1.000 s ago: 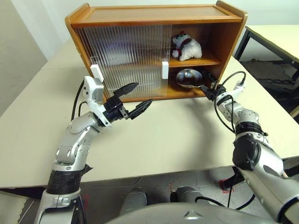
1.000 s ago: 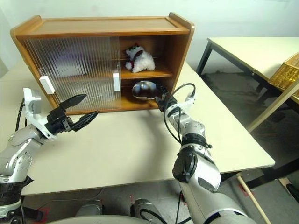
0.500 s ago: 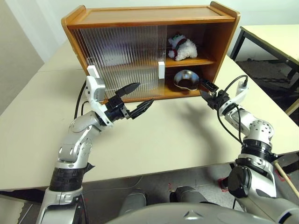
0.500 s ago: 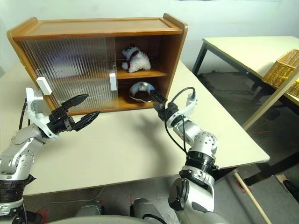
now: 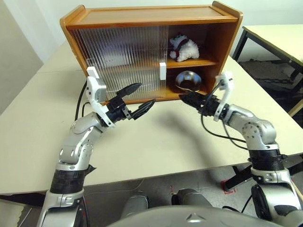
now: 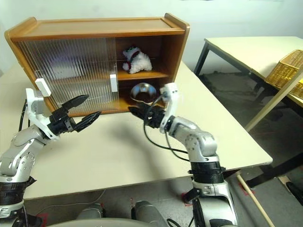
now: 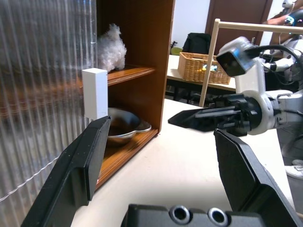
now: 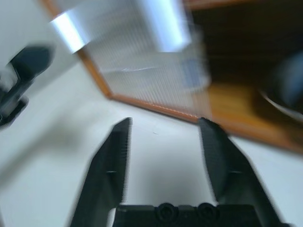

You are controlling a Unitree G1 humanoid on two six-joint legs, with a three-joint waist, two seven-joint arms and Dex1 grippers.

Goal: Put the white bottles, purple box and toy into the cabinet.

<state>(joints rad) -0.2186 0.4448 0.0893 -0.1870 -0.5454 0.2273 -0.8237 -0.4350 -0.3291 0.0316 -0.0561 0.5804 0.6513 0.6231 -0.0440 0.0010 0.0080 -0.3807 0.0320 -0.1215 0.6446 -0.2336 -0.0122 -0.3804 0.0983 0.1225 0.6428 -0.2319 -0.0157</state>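
The brown cabinet (image 5: 151, 16) stands on the table with its ribbed sliding doors covering the left part and the right part open. The white plush toy (image 5: 184, 47) sits on the upper shelf, and an empty metal bowl (image 5: 188, 80) lies on the lower shelf. My left gripper (image 5: 147, 93) hovers open before the doors, near a white handle (image 5: 163, 71). Just outside the lower shelf my right gripper (image 5: 181, 96) points left over the tabletop, its fingers (image 8: 111, 161) apart and open on nothing. The white bottles and the purple box are out of view.
The beige table (image 5: 156, 142) spreads in front of the cabinet, its near edge close to me. A second table (image 6: 246, 47) stands to the right across a gap, with a wicker basket (image 6: 286, 71) on it. A black cable loops off my right wrist.
My right arm has drawn back from the lower shelf, swung left and rolled over, leaving the bowl inside. The left arm has kept still.
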